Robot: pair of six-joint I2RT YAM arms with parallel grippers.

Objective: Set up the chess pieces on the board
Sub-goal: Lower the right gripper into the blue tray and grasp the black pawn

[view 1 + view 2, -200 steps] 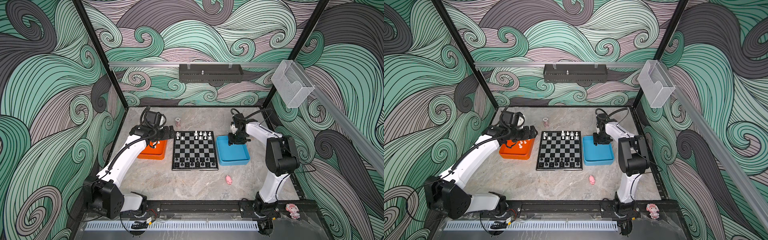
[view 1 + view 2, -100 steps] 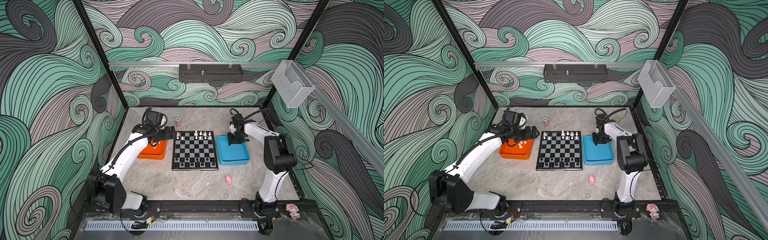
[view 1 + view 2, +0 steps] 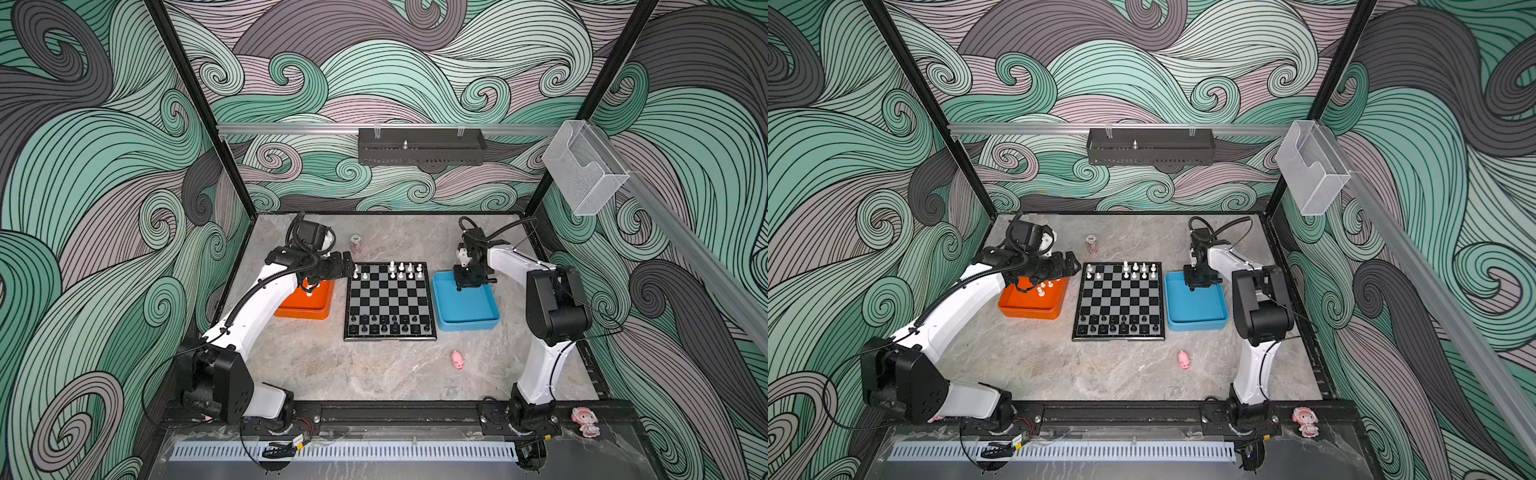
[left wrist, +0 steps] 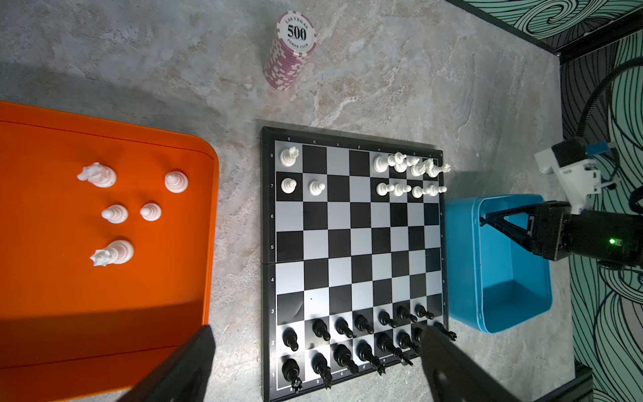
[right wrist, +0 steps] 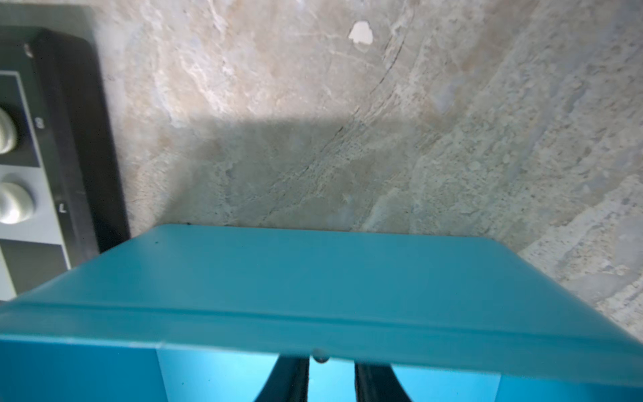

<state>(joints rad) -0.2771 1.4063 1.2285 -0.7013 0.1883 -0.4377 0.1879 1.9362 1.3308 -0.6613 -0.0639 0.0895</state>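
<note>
The board [image 3: 388, 297] [image 4: 351, 243] lies mid-table. White chess pieces [image 3: 401, 270] stand on its two far rows, with gaps in the middle files. Black pieces [image 3: 388, 326] fill the two near rows. Several more white pieces [image 4: 114, 213] stand and lie in the orange tray [image 3: 305, 309]. My left gripper [image 3: 348, 268] [image 4: 313, 362] hangs open and empty above the board's far left corner. My right gripper [image 3: 467, 282] [image 5: 330, 369] reaches down inside the blue tray [image 3: 467, 311] at its far end. Its fingers stand close together, their tips hidden behind the tray's rim [image 5: 313, 285]. A small round grey knob shows between them.
A stack of pink poker chips [image 3: 356, 244] [image 4: 290, 52] stands behind the board's far left corner. A pink pig figurine [image 3: 458, 360] lies on the table in front of the blue tray. The orange tray flanks the board on the left, the blue tray on the right.
Both grippers stay about where they were. The left arm's lower links have shifted slightly.
</note>
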